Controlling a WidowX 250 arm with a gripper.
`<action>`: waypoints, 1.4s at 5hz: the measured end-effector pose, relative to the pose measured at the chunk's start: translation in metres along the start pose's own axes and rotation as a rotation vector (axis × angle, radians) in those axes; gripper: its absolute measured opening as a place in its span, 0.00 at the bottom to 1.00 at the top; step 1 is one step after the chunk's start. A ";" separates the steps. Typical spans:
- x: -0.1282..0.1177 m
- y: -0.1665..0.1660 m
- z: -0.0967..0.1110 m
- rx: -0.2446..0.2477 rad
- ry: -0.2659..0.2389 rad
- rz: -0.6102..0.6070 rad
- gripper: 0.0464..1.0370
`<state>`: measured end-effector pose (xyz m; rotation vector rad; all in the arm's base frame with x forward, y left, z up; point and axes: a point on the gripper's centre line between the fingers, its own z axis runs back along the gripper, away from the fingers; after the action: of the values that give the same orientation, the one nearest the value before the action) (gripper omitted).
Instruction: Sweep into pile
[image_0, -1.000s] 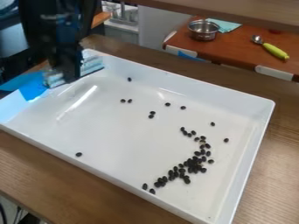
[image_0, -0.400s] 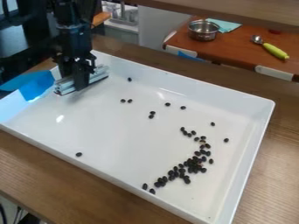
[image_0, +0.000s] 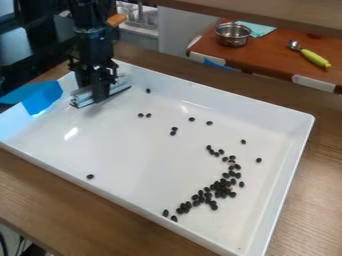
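Wood-grained tabletop (image_0: 47, 200) is supporting a wide white tray (image_0: 267, 180), while behind it a reddish-brown table (image_0: 277, 52) is holding a steel pot (image_0: 232, 35), a teal cloth (image_0: 260, 30) and a spoon with a yellow-green handle (image_0: 314, 58). Something bright blue (image_0: 43, 97) is covering part of the tray's upper-left wall. Just beside it, the black gripper (image_0: 97, 90) is hanging over the tray's upper-left corner, closed on a pale, metallic-looking bar (image_0: 83, 100) that is seemingly serving as the sweeper. Whether the bar is touching the tray floor, I cannot tell. Most of the dark beans (image_0: 222, 186) are lying well apart from it, in the lower-right part of the tray, crowding into a dense middle and trailing off in a curved band at both ends. So the gathering is looking well advanced, though the band is not yet making a compact pile. Strays are keeping the job unfinished: one bean is sitting near the far wall, two pairs and two singles are dotting the upper middle, two more are lying to the right of the band, and a lone one is resting by the lower-left wall. Collecting these and tightening the band are probably making up what is left.
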<state>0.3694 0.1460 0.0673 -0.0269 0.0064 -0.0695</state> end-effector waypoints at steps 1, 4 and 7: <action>0.006 -0.008 -0.005 0.013 -0.017 -0.021 0.34; 0.000 -0.062 -0.015 0.027 -0.022 -0.095 0.34; 0.002 -0.115 -0.016 -0.017 -0.013 -0.126 0.34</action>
<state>0.3636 0.0308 0.0545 -0.0448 -0.0081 -0.1955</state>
